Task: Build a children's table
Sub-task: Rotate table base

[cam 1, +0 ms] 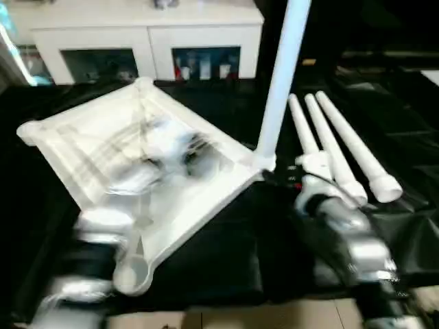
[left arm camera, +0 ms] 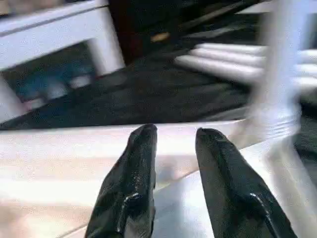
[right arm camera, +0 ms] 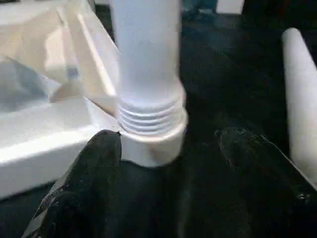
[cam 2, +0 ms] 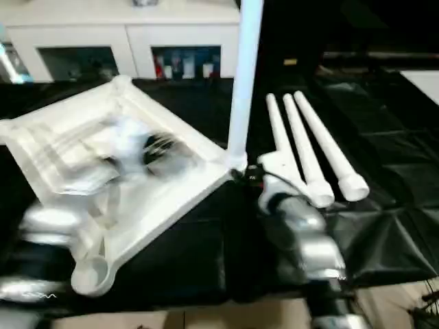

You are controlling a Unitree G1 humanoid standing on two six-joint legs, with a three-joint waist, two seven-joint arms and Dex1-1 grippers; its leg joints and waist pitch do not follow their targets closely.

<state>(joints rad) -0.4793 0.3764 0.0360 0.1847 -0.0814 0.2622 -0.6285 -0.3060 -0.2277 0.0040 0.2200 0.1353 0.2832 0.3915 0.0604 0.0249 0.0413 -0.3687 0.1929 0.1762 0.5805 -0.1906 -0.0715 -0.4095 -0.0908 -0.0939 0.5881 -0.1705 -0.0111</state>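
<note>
Standing upright in the tabletop's corner socket, one leg shows threads; three legs lie beside. Right claw gapes empty; left claw parted, empty. Better twist it fully home.

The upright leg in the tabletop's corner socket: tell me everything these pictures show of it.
The upright leg is a long, smooth white tube, plastic by its look, that runs out of the head views at the top. Its lower end carries ridged thread rings seated in a rounded corner socket of the upturned tabletop. It stands nearly vertical, leaning slightly. The open right pincer sits near the socket, without gripping the leg.
</note>
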